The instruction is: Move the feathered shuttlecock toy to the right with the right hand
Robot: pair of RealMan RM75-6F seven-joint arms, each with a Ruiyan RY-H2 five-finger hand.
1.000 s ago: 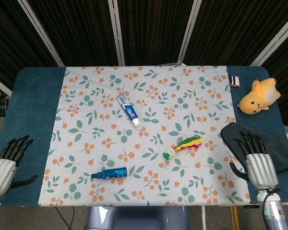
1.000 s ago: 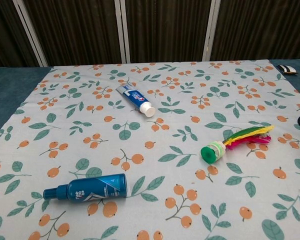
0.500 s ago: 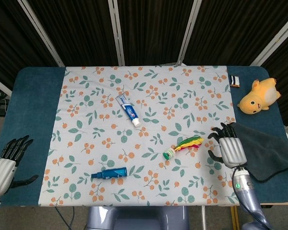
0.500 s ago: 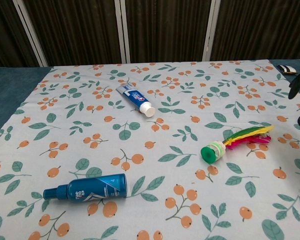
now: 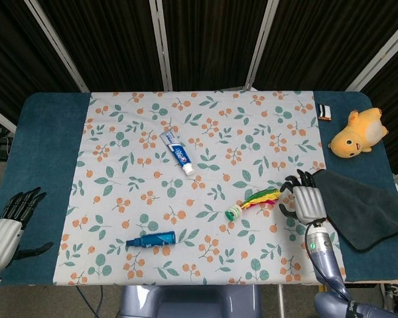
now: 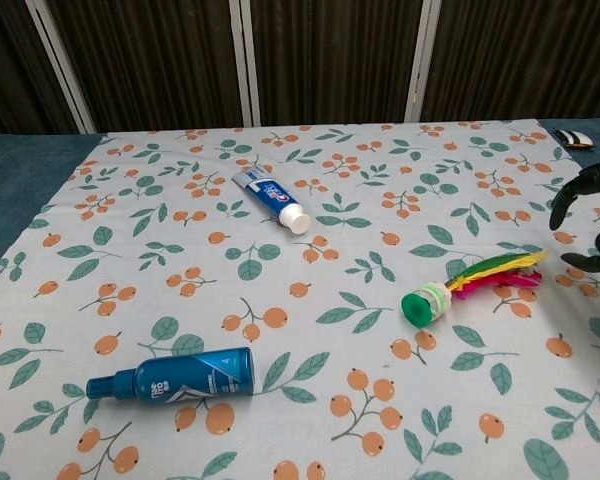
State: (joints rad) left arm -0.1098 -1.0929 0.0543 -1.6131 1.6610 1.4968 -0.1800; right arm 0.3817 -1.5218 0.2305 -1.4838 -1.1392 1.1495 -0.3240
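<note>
The shuttlecock toy (image 5: pixel 254 201) (image 6: pixel 468 282) lies on the floral cloth, its green-and-white base toward the lower left and its yellow, green and pink feathers pointing right. My right hand (image 5: pixel 305 199) (image 6: pixel 588 216) hovers open just right of the feather tips, fingers spread, holding nothing. My left hand (image 5: pixel 10 222) rests open at the table's left front corner, far from the toy, and is outside the chest view.
A toothpaste tube (image 5: pixel 178 152) lies at the cloth's middle back and a blue bottle (image 5: pixel 151 240) at the front left. A dark grey cloth (image 5: pixel 365 205) lies right of my right hand. A yellow plush toy (image 5: pixel 357 134) and a small black item (image 5: pixel 325 110) sit at the back right.
My right hand has moved left from over the dark cloth to just beside the shuttlecock's feathers. The toy and my left hand have not moved.
</note>
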